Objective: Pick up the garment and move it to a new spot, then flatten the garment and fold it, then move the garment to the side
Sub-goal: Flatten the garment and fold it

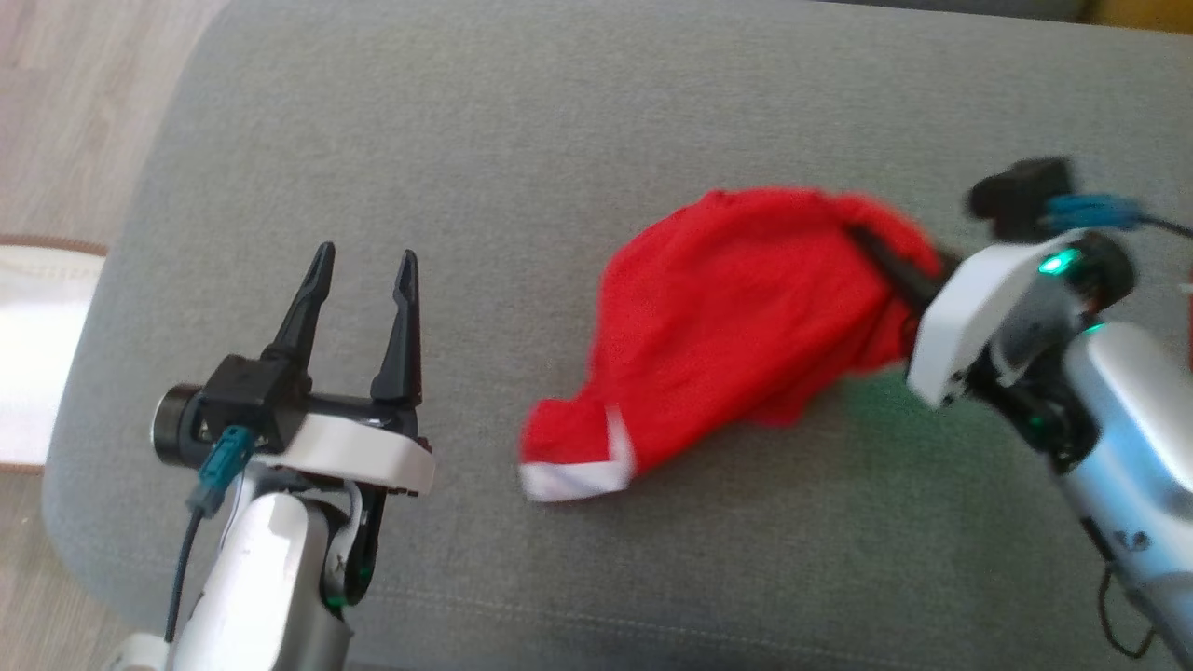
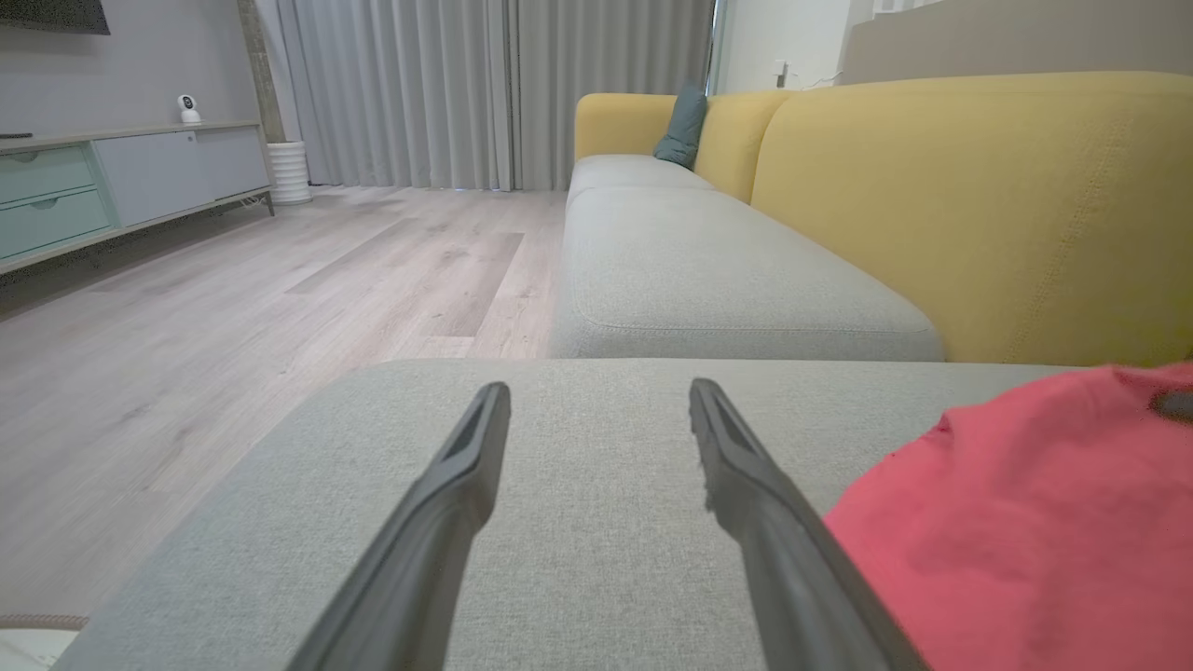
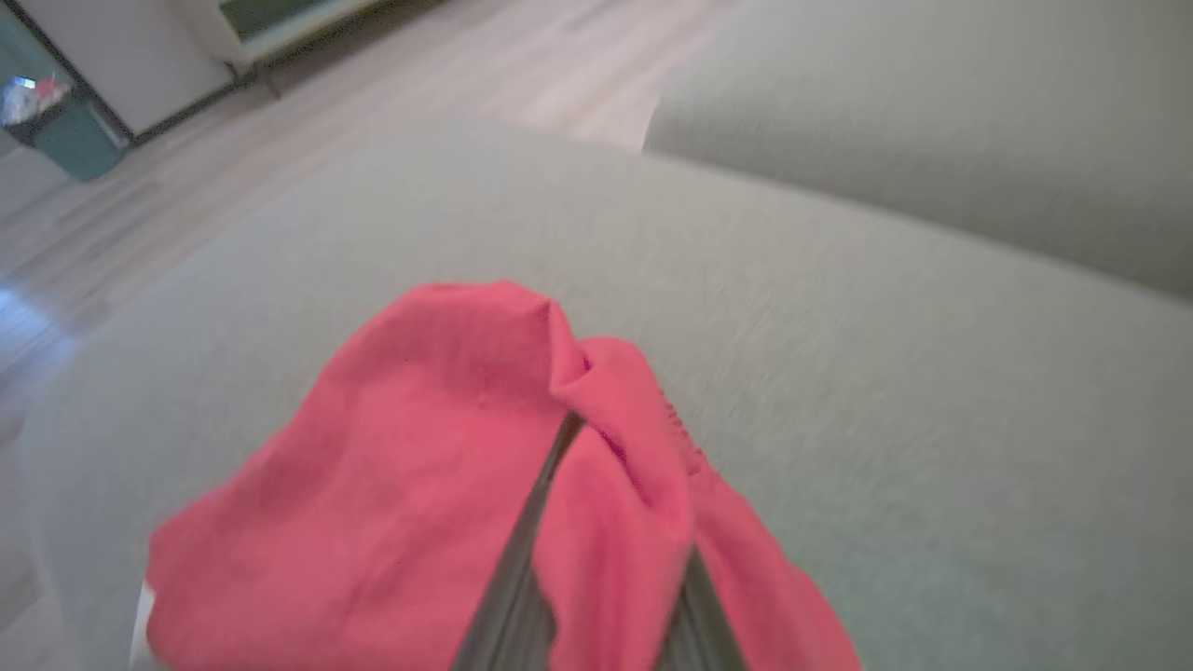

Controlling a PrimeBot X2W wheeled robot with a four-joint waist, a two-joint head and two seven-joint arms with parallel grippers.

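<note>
The garment (image 1: 736, 326) is red with a white-trimmed edge and hangs bunched over the grey cushion (image 1: 522, 140). My right gripper (image 1: 862, 233) is shut on its upper right part, with cloth draped over the fingers. In the right wrist view the red garment (image 3: 419, 485) wraps around my own fingers (image 3: 522, 559). My left gripper (image 1: 365, 270) stands open to the left of the garment, apart from it, with nothing between its fingers. In the left wrist view the left gripper (image 2: 596, 401) points over bare cushion, and the garment (image 2: 1016, 522) lies at the right.
The grey cushion's left edge drops to a wooden floor (image 1: 65, 112). A white object (image 1: 37, 345) sits on the floor at the left. A yellow sofa back (image 2: 979, 205) and a further grey seat (image 2: 727, 280) lie beyond. A cabinet (image 2: 112, 177) stands across the room.
</note>
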